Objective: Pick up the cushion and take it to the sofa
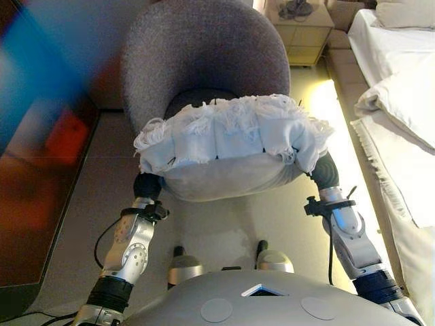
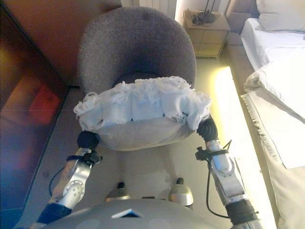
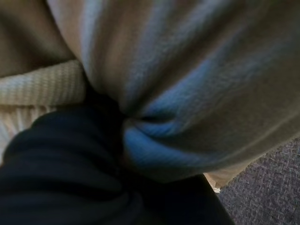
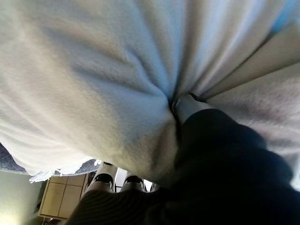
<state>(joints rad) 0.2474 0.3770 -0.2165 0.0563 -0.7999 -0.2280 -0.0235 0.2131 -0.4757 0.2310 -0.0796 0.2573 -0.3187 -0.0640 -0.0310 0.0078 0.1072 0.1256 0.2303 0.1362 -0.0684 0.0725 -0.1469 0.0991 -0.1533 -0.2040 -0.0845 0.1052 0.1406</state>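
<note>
The cushion (image 1: 231, 136), white with a fringed top and a grey underside, is held up between both hands, just in front of the seat of a grey round-backed armchair (image 1: 204, 47). My left hand (image 1: 147, 185) is at its left end and my right hand (image 1: 325, 170) at its right end, both partly hidden under the cloth. In the left wrist view the cushion cloth (image 3: 187, 70) bunches into the hand's dark cover (image 3: 61, 164). In the right wrist view a thumb (image 4: 187, 105) digs into puckered cushion cloth (image 4: 93, 70).
A bed (image 1: 401, 81) with white bedding runs along the right. A small nightstand (image 1: 302, 27) stands behind the armchair at the right. A dark glossy panel (image 1: 34, 170) lines the left side. Beige floor lies between me and the chair.
</note>
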